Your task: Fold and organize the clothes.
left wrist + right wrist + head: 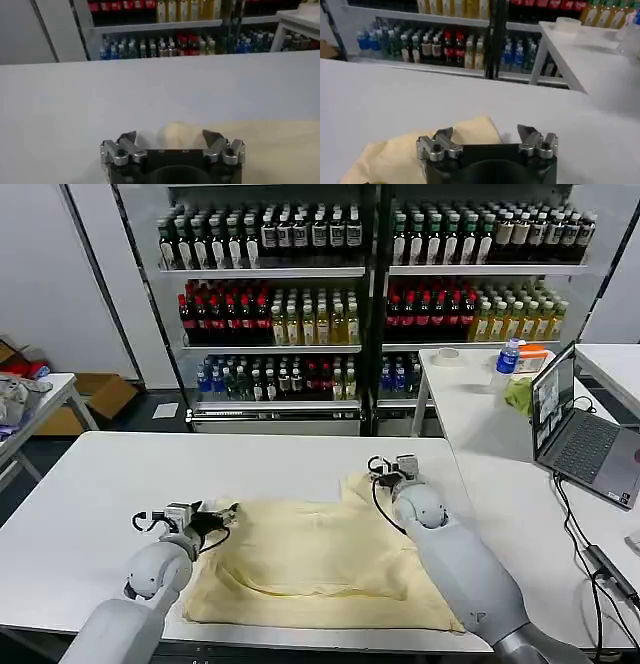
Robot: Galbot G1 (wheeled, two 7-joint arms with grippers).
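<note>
Cream T-shirt [320,564] flat — left claw [172,137] (open), right claw [485,134] open.

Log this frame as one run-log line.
T-shirt: flat on white table | left gripper: open, left sleeve | right gripper: open, right sleeve

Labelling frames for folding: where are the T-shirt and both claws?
T-shirt [320,559]: head view, middle of the cloth.
Left claw [228,512]: head view, between its fingertips.
Right claw [485,132]: right wrist view, between its fingertips.

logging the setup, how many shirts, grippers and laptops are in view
pale yellow T-shirt: 1
grippers: 2, left gripper and right gripper, both open at the shirt's edges
laptop: 1
total: 4
</note>
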